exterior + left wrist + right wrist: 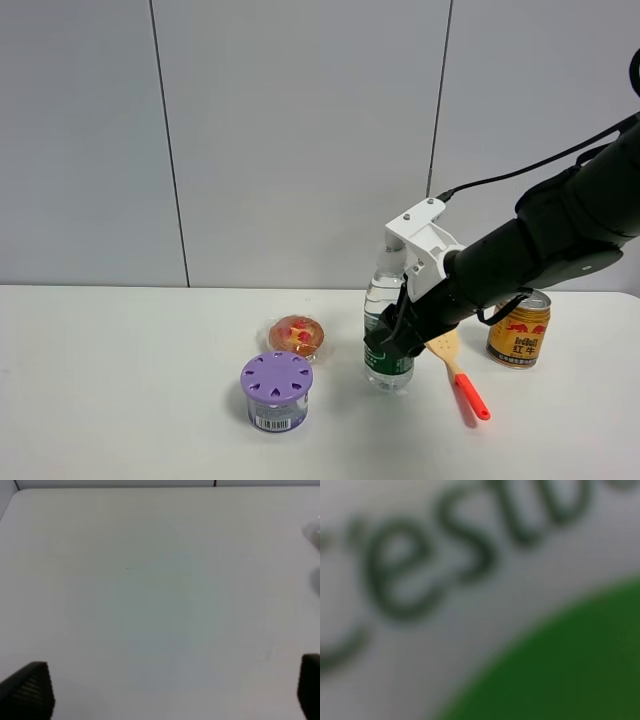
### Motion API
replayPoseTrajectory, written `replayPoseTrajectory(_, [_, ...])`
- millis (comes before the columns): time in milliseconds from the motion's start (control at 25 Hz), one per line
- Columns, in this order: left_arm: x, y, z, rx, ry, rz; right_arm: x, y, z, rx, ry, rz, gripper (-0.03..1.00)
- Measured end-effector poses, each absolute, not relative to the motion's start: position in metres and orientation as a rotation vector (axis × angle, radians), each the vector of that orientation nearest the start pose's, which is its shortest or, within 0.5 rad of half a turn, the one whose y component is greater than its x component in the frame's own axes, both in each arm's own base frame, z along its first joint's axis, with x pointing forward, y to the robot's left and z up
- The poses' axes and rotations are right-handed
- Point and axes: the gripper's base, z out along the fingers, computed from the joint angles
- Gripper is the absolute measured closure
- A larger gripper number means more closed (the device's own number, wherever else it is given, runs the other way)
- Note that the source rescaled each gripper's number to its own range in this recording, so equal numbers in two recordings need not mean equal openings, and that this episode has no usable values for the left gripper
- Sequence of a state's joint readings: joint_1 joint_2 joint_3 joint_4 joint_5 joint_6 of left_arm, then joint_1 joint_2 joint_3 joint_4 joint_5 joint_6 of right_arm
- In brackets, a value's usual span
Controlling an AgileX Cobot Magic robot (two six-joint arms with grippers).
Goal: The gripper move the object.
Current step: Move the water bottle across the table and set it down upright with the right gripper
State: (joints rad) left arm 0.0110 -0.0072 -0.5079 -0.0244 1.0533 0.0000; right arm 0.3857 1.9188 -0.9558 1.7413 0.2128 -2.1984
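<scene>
Exterior high view showed my right gripper point(388, 345), forearm sloping down, with black jaws flanking the middle of the upright green-labelled clear plastic water bottle point(384, 292), which stood on the white table point(120, 400) directly between them; whether they had clamped, I couldn't tell. My left gripper point(170, 692) gaped wide, empty, the bottle out of its sight.
</scene>
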Motion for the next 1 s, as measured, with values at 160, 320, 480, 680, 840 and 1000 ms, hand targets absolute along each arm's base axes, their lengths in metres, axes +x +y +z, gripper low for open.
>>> replayPoseTrajectory(160, [-0.007,-0.002,0.280,-0.010,2.022,-0.022,0.335,0.157,0.134,-1.030,2.156,0.234,0.95])
replayPoseTrajectory(320, [-0.007,-0.002,0.280,-0.010,2.022,-0.022,0.333,0.157,0.158,-0.984,2.108,0.255,0.97])
replayPoseTrajectory(480, [-0.007,-0.002,0.280,-0.010,2.022,-0.022,0.322,0.163,0.210,-0.931,1.961,0.389,0.97])
replayPoseTrajectory(680, [-0.007,-0.002,0.280,-0.010,2.022,-0.022,0.302,0.196,0.272,-0.970,1.777,0.501,0.97])
replayPoseTrajectory(840, [-0.007,-0.002,0.280,-0.010,2.021,-0.022,0.282,0.244,0.302,-1.065,1.687,0.598,0.97])
replayPoseTrajectory(1000, [-0.007,-0.002,0.280,-0.010,2.021,-0.022,0.269,0.293,0.313,-1.132,1.657,0.654,0.97])
